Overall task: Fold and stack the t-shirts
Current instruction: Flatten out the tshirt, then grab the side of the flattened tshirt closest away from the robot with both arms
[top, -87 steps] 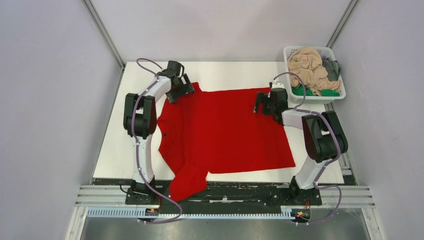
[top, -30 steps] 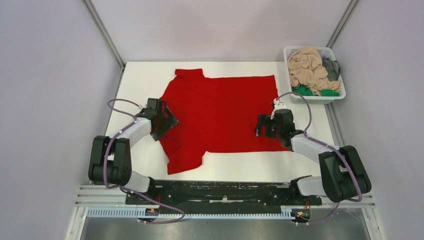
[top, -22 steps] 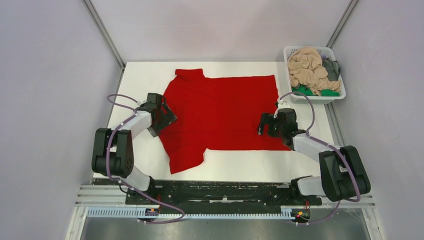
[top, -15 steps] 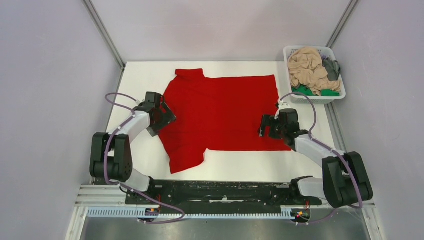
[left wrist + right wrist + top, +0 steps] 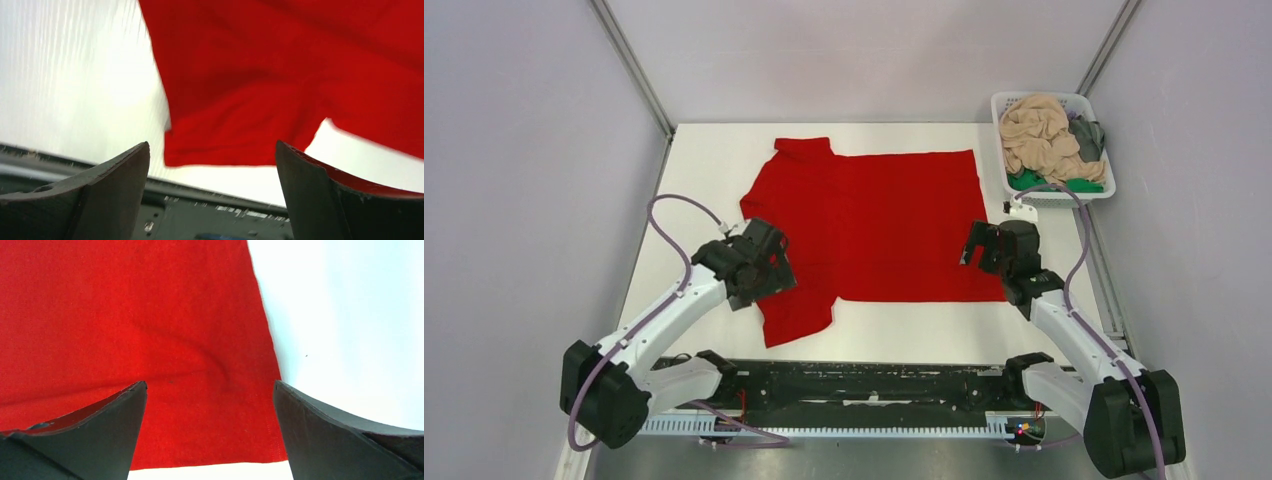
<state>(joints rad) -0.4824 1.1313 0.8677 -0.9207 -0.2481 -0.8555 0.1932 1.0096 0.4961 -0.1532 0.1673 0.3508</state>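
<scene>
A red t-shirt [image 5: 874,230] lies spread flat on the white counter [image 5: 704,170]. Its body is smooth, with one short sleeve pointing away from the arms and the other sleeve [image 5: 796,315] pointing toward them. The left claw [image 5: 212,150] hangs over the shirt's left edge, just above that near sleeve. Its fingers are spread wide and nothing is between them. The right claw [image 5: 210,387] sits at the shirt's near right corner, where hem and side seam meet. It is also released and empty, and I cannot tell whether its tips touch the cloth. Off the shirt's far right corner stands a white slotted basket [image 5: 997,125]. It holds a crumpled peach-beige t-shirt [image 5: 1039,130], a dark grey t-shirt [image 5: 1089,135] and a green t-shirt [image 5: 1049,183] tucked underneath.
</scene>
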